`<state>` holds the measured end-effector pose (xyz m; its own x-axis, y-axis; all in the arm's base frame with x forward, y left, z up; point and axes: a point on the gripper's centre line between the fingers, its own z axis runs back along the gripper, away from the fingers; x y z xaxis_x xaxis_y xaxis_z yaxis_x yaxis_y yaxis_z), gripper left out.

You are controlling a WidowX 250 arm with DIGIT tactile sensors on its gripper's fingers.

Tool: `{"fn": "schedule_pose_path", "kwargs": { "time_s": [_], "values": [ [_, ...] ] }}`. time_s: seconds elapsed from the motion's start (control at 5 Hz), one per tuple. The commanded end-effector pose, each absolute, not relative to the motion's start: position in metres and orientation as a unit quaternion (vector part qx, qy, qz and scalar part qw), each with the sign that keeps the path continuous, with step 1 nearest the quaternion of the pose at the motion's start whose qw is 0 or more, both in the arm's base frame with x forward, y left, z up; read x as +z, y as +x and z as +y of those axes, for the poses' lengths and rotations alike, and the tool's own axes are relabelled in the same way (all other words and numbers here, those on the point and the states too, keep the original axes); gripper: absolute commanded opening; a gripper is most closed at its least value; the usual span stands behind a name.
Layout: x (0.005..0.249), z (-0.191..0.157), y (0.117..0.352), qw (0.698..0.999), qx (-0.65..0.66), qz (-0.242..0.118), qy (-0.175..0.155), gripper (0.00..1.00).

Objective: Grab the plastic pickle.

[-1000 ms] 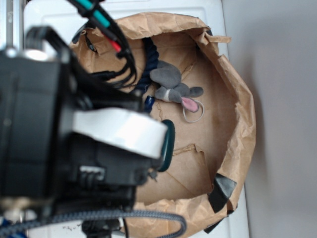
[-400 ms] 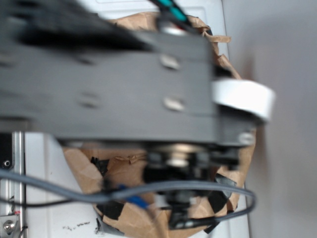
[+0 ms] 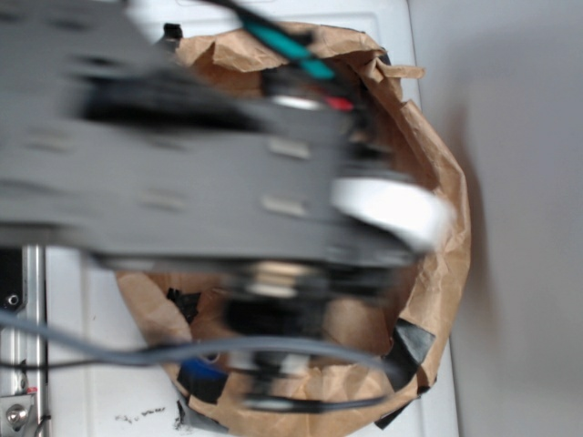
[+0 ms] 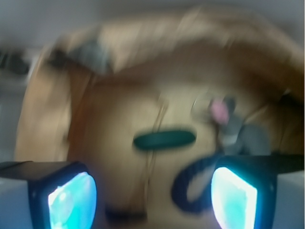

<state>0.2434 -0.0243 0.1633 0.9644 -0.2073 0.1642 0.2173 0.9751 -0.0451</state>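
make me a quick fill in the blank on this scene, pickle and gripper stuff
1. In the wrist view, the plastic pickle lies on the floor of a brown ____ bag.
2. The gripper is ____, with nothing between its fingers.
3. The plush mouse has a ____ ear.
4. The navy rope lies nearer the ____ finger in the image.

Missing words: paper; open; pink; right

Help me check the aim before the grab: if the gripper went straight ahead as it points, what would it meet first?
Probably the plastic pickle, lying between the open gripper fingers' line; blur makes depth uncertain.
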Motion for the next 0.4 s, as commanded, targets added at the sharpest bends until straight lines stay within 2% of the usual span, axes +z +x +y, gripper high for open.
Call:
{"fn": "schedule_pose_path", "kwargs": {
  "time_s": [0.0, 0.2],
  "values": [
    [0.1257, 0.0065, 0.2564, 0.990, -0.114, -0.075, 0.018, 1.00],
    [0.1169, 0.0012, 0.2638, 0.990, -0.126, -0.069, -0.004, 1.00]
  ]
}}
